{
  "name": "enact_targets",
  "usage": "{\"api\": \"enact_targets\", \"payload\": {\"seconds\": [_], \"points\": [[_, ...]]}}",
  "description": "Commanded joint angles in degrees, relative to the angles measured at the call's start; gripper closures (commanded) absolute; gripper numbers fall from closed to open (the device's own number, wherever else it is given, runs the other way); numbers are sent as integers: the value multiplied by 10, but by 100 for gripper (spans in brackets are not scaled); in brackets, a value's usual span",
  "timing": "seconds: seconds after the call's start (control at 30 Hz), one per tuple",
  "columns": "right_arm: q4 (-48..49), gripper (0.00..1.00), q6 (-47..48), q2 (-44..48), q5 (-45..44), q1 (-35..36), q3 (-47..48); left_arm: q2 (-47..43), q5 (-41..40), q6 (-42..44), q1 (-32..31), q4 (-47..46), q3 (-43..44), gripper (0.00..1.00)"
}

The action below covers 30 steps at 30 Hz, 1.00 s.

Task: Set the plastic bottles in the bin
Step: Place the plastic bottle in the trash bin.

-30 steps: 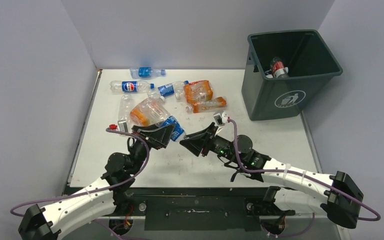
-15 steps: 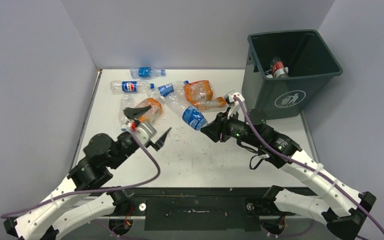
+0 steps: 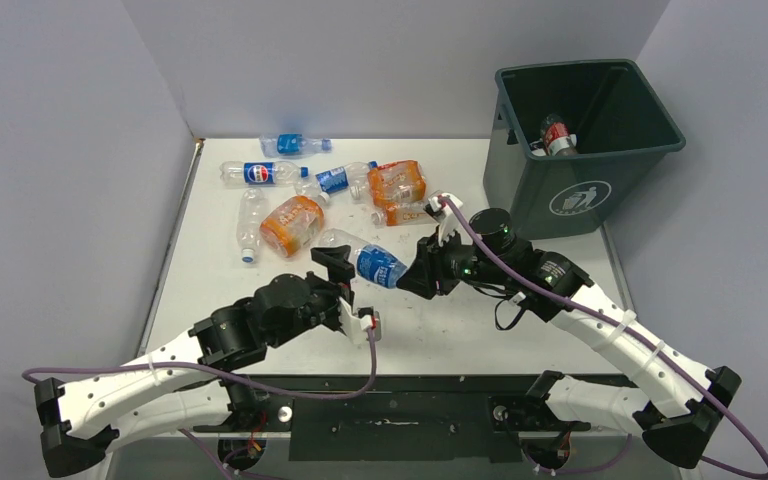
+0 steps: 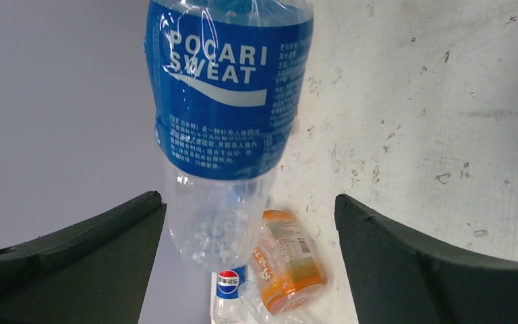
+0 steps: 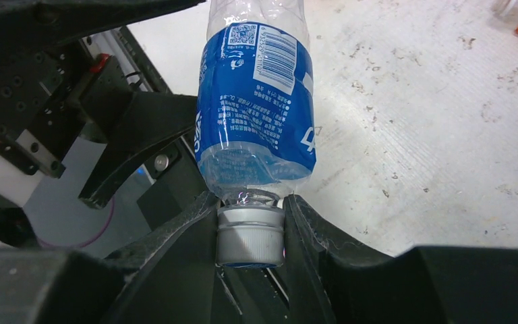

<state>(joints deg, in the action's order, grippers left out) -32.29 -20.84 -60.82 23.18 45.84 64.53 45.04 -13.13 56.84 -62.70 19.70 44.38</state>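
Plastic bottles (image 3: 290, 225) litter a scuffed white table (image 3: 200, 280) between grey walls (image 3: 360, 60).

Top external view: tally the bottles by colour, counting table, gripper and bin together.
Blue-labelled bottles: 4, one in the right gripper
Orange bottles: 3
Clear unlabelled bottle: 1
Red-labelled bottle, in the bin: 1
Total: 9 that I can make out
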Motion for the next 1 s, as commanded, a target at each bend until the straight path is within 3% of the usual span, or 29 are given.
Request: {"api": "enact_targets", "payload": {"seconds": [0.0,0.03,0.13,0.33,0.4,0.5,0.57,0.67,0.7,0.8,0.97], "points": [[19,95,11,-3,60,5,19,25,-13,51,-2,-63,-9,2],[19,95,16,-4,68,5,22,30,-18,58,-3,-76,-12,1],[16,95,22,-8,80,6,28,43,-23,64,-4,-85,-10,12],[32,95,22,-3,97,6,35,40,-19,42,-4,-110,-14,48],[36,95,21,1,100,5,38,35,-16,30,-4,-127,-21,56],[51,63,21,16,99,5,39,25,0,-10,-4,-142,-25,67],[73,30,20,38,92,5,34,18,22,-41,-4,-145,-28,72],[121,5,15,81,58,5,16,10,49,-100,-3,-154,-35,75],[148,1,13,100,38,5,3,10,59,-128,-3,-156,-35,75],[257,10,-2,165,-14,5,-63,11,73,-224,-1,-184,-41,78],[442,10,-30,234,-75,5,-179,18,106,-432,20,-226,-21,81]]}}
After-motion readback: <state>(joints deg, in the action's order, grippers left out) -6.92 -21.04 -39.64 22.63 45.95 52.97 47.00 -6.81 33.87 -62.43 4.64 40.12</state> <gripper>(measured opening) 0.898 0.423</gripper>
